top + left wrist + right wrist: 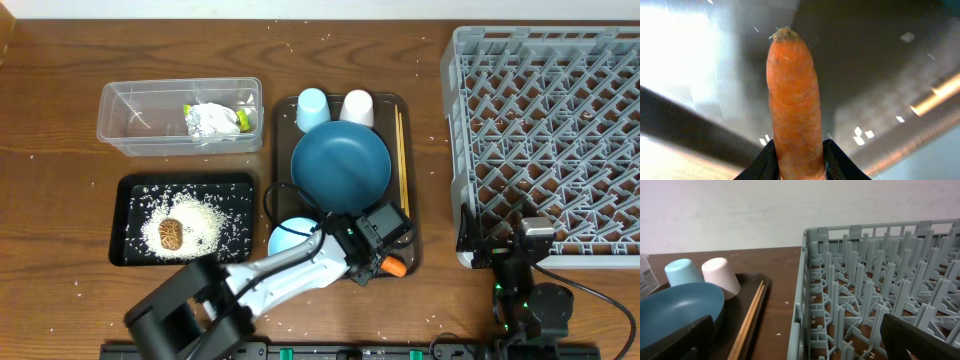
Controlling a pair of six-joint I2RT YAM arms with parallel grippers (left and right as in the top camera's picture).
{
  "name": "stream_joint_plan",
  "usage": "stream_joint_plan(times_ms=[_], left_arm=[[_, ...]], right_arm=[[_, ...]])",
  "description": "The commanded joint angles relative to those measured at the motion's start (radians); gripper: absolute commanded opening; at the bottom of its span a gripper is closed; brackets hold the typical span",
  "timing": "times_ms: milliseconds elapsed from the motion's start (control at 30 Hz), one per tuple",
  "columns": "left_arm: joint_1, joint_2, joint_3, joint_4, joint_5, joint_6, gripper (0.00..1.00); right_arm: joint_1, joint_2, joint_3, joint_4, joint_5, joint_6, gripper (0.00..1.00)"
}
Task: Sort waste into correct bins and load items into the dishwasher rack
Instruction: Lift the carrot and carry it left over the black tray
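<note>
My left gripper (383, 262) is shut on the small orange carrot (394, 267) at the front right corner of the brown serving tray (413, 250). In the left wrist view the carrot (792, 95) stands between my fingers (799, 167). The tray holds the dark-blue plate (340, 165), light-blue bowl (288, 238), light-blue cup (312, 105), white cup (357, 107) and chopsticks (401, 150). The wrapper (215, 120) lies in the clear tub (125, 100). The brown lump (172, 233) and rice (205, 212) lie in the black tray (130, 187). My right gripper (510, 248) is open and empty at the grey rack's (550, 140) front left corner.
Loose rice grains are scattered on the wooden table (60, 200). The right wrist view shows the rack wall (812, 280), the chopsticks (752, 315), the plate (675, 310) and both cups (682, 272) (722, 275), with the open fingers (800, 340) framing the bottom.
</note>
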State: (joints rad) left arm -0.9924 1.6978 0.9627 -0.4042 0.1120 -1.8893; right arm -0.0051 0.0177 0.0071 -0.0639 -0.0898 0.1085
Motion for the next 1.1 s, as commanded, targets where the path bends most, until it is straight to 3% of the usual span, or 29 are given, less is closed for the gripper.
stream_joint_plan(times_ms=[0,300,467,633,1067], left_arm=[[-0.002,-0.070,-0.003,-0.006,0.011,0.011,0.28],[0.011,-0.187,-0.003,-0.018,0.010,0.053,0.27],[0.087,-0.246,-0.003,-0.110,0.007,0.053,0.27],[0.234,-0.319,-0.003,-0.249,0.008,0.102,0.27],[0.812,-0.429,-0.003,-0.421,0.008,0.430,0.27]], right_arm=[[-0.005,-0.002,-0.002,-0.004,0.004,-0.013,0.99],[-0.005,-0.002,-0.002,-0.004,0.004,-0.013,0.99],[-0.005,-0.002,-0.002,-0.004,0.004,-0.013,0.99],[-0.005,-0.002,-0.002,-0.004,0.004,-0.013,0.99],[-0.005,-0.002,-0.002,-0.004,0.004,-0.013,0.99]])
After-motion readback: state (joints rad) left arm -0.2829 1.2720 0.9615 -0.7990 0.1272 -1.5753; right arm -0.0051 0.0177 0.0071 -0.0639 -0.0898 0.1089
